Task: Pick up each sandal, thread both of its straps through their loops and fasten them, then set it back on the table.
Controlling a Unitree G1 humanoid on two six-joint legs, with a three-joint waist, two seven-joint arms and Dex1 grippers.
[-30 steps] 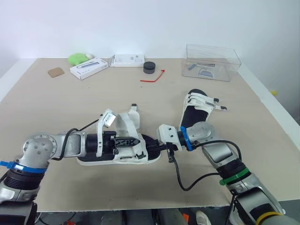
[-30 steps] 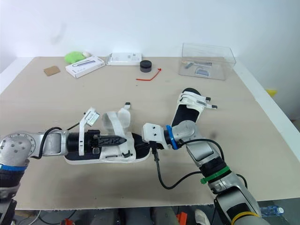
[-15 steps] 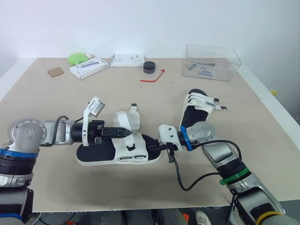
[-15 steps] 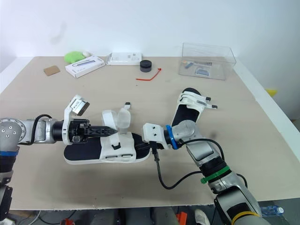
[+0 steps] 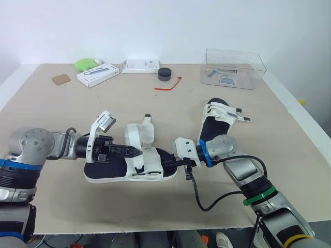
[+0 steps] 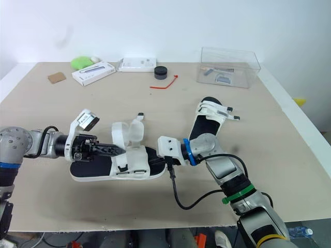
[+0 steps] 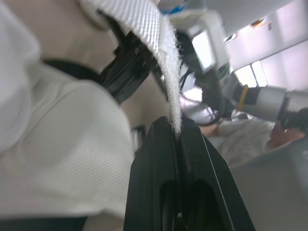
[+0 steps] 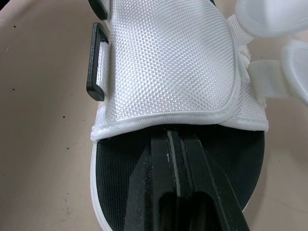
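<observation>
A sandal (image 5: pixel 147 166) with a black sole and white straps lies on the table in front of me. My left gripper (image 5: pixel 137 151) reaches in from the left over its heel, shut on a white strap (image 7: pixel 161 57) that passes thin between the fingers. My right gripper (image 5: pixel 168 162) comes in from the right at the toe end and rests shut on top of the sole, just under the wide white toe band (image 8: pixel 168 62). One black buckle loop (image 8: pixel 97 67) sits at that band's side. A second sandal (image 5: pixel 220 116) lies farther right, straps loose.
Along the back stand a clear plastic box (image 5: pixel 234 68), a black round puck (image 5: pixel 164 74), a red tie (image 5: pixel 169 85), two white boxes (image 5: pixel 98 75) (image 5: pixel 140 66), a green lump (image 5: pixel 85 64) and a brown card (image 5: pixel 61 79). The table's right edge runs close to the second sandal.
My left gripper drew back to the left from over the straps and rose slightly, holding the strap. The right gripper and the sandal's sole stayed put.
</observation>
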